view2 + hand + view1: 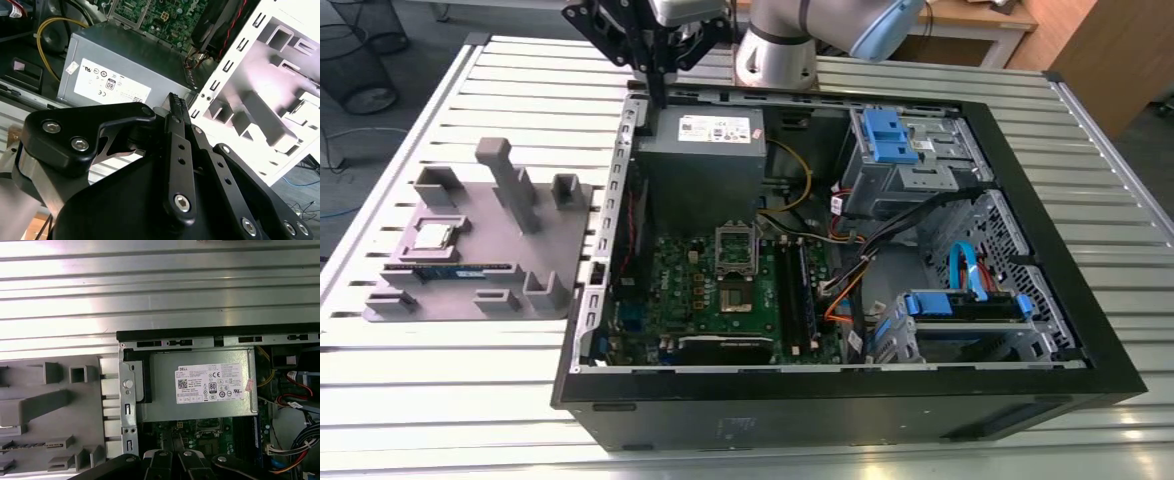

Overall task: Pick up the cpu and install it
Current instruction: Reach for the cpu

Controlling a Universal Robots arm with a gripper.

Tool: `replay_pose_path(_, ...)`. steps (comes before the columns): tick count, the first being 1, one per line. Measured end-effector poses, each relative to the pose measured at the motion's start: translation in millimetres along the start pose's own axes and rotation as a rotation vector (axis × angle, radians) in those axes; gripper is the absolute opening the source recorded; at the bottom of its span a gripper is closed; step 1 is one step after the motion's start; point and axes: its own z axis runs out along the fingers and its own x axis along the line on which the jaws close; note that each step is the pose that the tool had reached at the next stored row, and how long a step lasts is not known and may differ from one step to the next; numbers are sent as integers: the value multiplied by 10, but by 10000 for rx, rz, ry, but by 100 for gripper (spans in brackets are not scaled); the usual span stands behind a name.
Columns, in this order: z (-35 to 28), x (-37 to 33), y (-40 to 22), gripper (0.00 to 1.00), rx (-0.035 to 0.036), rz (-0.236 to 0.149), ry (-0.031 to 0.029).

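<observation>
My jaws are pressed together with nothing between them. The black two-finger gripper [654, 98] hangs tips-down over the back edge of the open black computer case [1067, 200]. In the second wrist view the ribbed tips of the gripper [175, 103] meet right above the big grey power-supply box with its white label [125, 70], close to it but not touching.

Further out from my tips, inside the case, sits the green motherboard [707, 290], and its square socket [738, 296] looks open and bare.

The cpu [434, 236], a small flat square chip with a shiny silver top, is nowhere near me. It lies on the grey moulded tray [487, 240], well apart from my jaws, outside the case and off to the exterior view's left. A thin blue-green memory stick [454, 269] rests just beside it.

So I judge the pickup has not started. To do it well I'd want my jaws opened wider than the chip and squared to its sides. I'd come straight down between the tray's upright posts [507, 185] and grip the edges only, lightly and level.
</observation>
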Motion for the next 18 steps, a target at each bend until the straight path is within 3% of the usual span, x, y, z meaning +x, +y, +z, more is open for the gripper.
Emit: replay_pose_path(18, -4, 141, -11, 11, -1, 0, -10)
